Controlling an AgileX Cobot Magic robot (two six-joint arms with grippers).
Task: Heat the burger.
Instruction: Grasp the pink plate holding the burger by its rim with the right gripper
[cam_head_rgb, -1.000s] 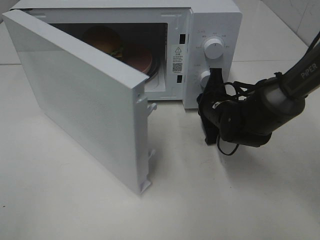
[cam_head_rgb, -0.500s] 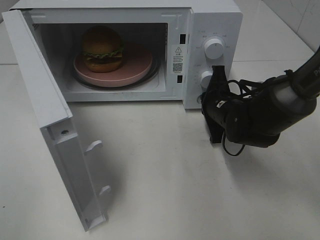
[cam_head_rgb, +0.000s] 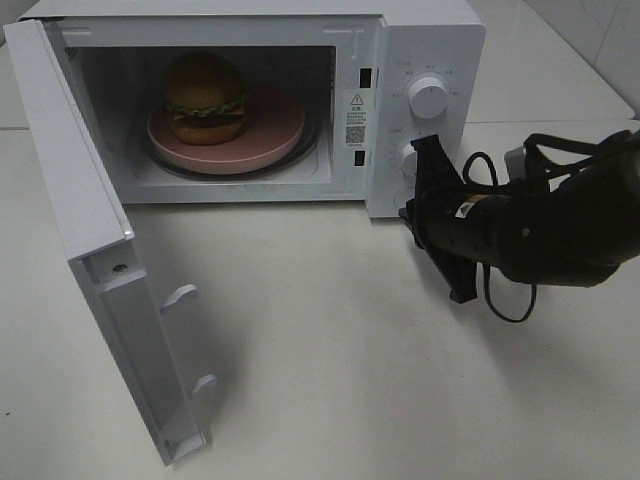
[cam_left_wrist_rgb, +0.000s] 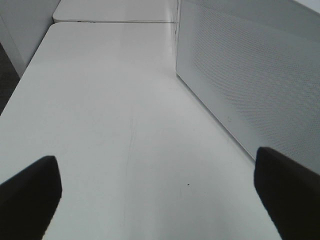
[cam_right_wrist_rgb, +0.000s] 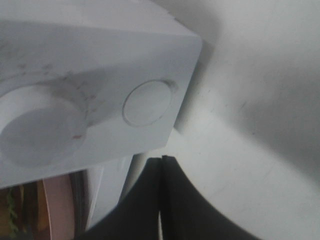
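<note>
- Right gripper (cam_right_wrist_rgb: 161, 165): jaws pressed shut on nothing, tips just beside the lower front edge of the microwave (cam_right_wrist_rgb: 100, 60), under its control panel (cam_head_rgb: 428, 125).
- Left gripper (cam_left_wrist_rgb: 155, 165): jaws spread wide with nothing between them, over bare worktop (cam_left_wrist_rgb: 110, 125), near the dotted outer face of the open door (cam_left_wrist_rgb: 250, 75).
- The right arm (cam_head_rgb: 540, 235) comes in from the right, low over the worktop. Its black body is close in front of the lower knob (cam_head_rgb: 410, 157), and the upper knob (cam_head_rgb: 429, 97) sits clear above it.
- The microwave stands at the back of the worktop, its door swung wide open to the left of the high view.
- The burger (cam_head_rgb: 205, 95) sits upright inside the microwave on a pink plate (cam_head_rgb: 275, 140), towards the plate's left side.
</note>
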